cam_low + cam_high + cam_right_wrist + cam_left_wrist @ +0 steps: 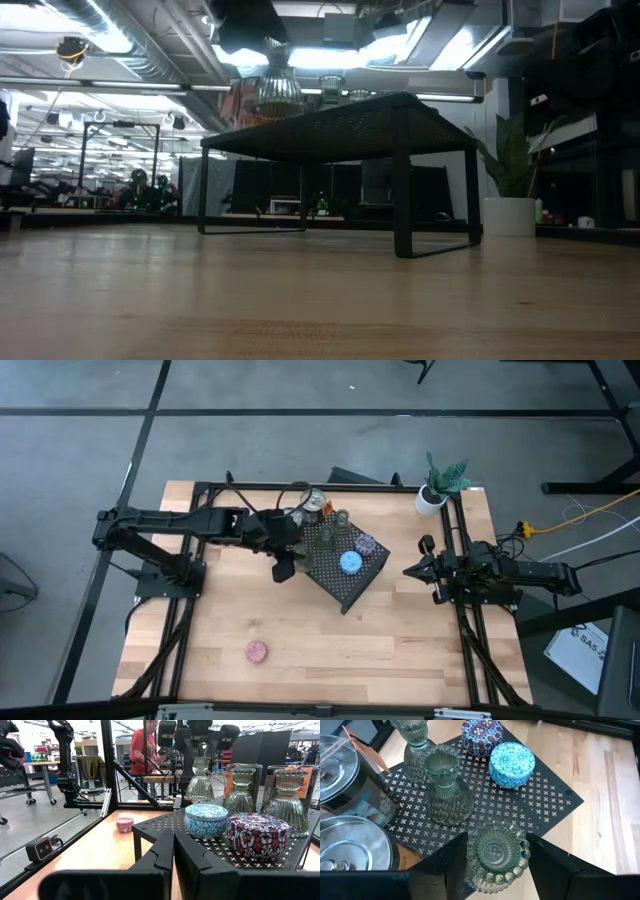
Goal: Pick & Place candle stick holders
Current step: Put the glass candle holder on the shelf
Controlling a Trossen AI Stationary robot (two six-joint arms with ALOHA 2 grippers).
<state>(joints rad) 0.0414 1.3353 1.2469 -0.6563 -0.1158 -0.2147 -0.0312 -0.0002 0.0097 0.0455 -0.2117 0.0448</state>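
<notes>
**Candle stick holders gathered on a black rack, 1 in the left gripper**

Candle stick holders stood mostly on the black perforated rack (345, 575) near the middle of the wooden table (400, 650). A green glass holder (495, 854) sat clamped between the fingers of the left gripper (496, 865) at the rack's edge. On the rack stood 2 more green glass holders (445, 790), a blue holder (511, 764) and a purple patterned holder (481, 735), the blue and purple ones just beside each other. A pink holder (257, 651) lay alone on the table, well apart from the rack. 2 metal-lidded jars (350, 840) stood next to the green holders. The right gripper (412, 571) waited near the table's right edge with its jaws closed on nothing. A small white pot with a plant (437, 490) occupied the far right corner.
</notes>
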